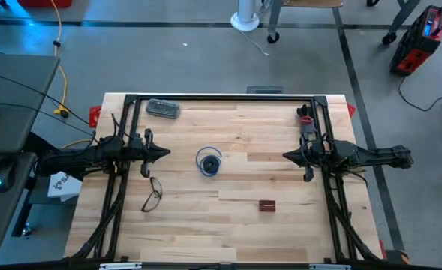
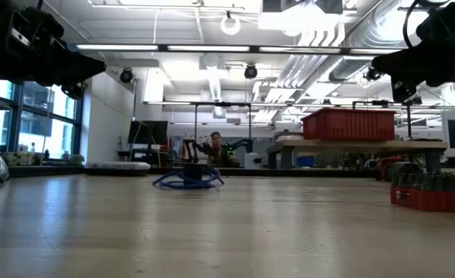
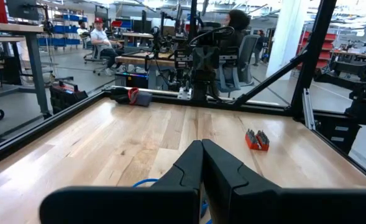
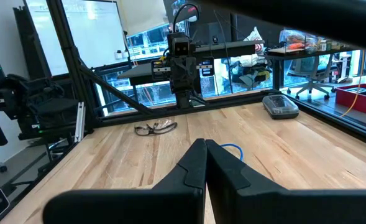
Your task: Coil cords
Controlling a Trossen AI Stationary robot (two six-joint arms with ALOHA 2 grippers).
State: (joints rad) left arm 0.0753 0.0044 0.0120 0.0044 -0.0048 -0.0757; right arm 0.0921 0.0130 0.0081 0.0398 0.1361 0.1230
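Note:
The blue-and-dark cord (image 1: 209, 161) lies wound in a small round coil flat on the middle of the wooden table; it shows in the low view (image 2: 188, 180), and its edge shows in the left wrist view (image 3: 146, 182) and the right wrist view (image 4: 232, 150). My left gripper (image 1: 166, 153) is shut and empty, raised above the table left of the coil. My right gripper (image 1: 285, 156) is shut and empty, raised right of the coil. Both point at the coil from opposite sides.
Eyeglasses (image 1: 152, 196) lie near the left front. A grey case (image 1: 162, 108) lies at the far left. A small red-brown box (image 1: 266, 205) lies right of centre toward the near edge. A dark and red object (image 1: 305, 118) sits at the far right. A black frame (image 1: 221, 97) borders the table.

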